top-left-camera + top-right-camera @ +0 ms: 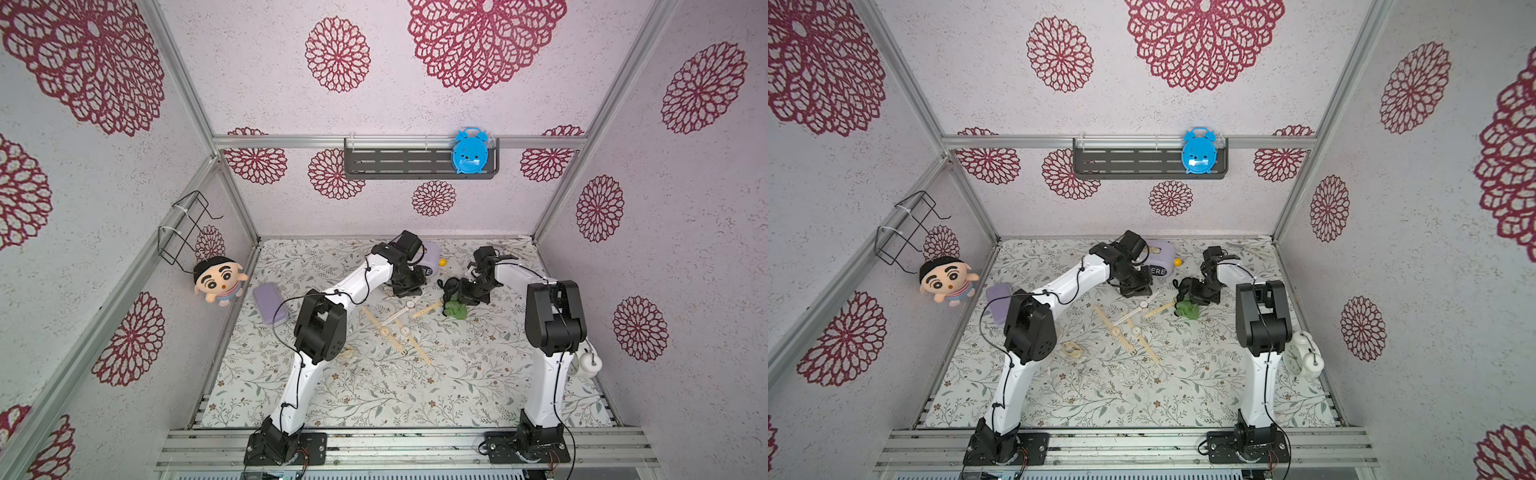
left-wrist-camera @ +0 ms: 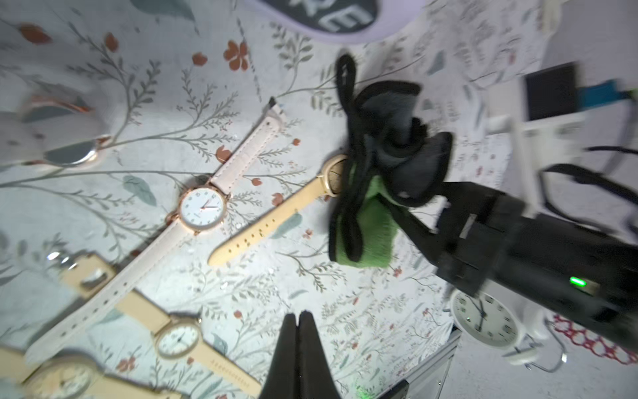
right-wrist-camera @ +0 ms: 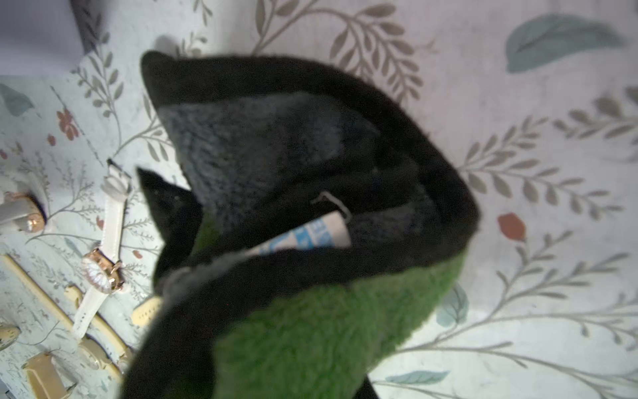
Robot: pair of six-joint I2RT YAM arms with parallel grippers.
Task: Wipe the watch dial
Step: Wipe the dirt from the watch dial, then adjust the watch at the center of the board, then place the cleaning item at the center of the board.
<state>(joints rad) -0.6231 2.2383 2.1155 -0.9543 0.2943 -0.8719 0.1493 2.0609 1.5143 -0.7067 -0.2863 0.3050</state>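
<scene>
Several watches lie on the floral table. A white-strap watch [image 2: 202,209] [image 1: 410,304] shows its dial. A tan-strap watch [image 2: 331,178] [image 1: 428,309] has its dial partly covered by a green and black cloth [image 2: 373,221] [image 1: 455,309] [image 3: 328,328]. My right gripper [image 1: 460,299] is shut on that cloth, which hides its fingers in the right wrist view. My left gripper [image 2: 299,314] [image 1: 409,293] is shut and empty, hovering just behind the white-strap watch. Two more tan watches [image 1: 395,331] lie nearer the front.
Behind the left gripper stand a purple container [image 1: 430,259] and a yellow ball [image 1: 443,262]. A purple case [image 1: 270,303] lies at the left and a white alarm clock [image 1: 1302,355] at the right edge. A blue clock [image 1: 471,151] sits on the wall shelf.
</scene>
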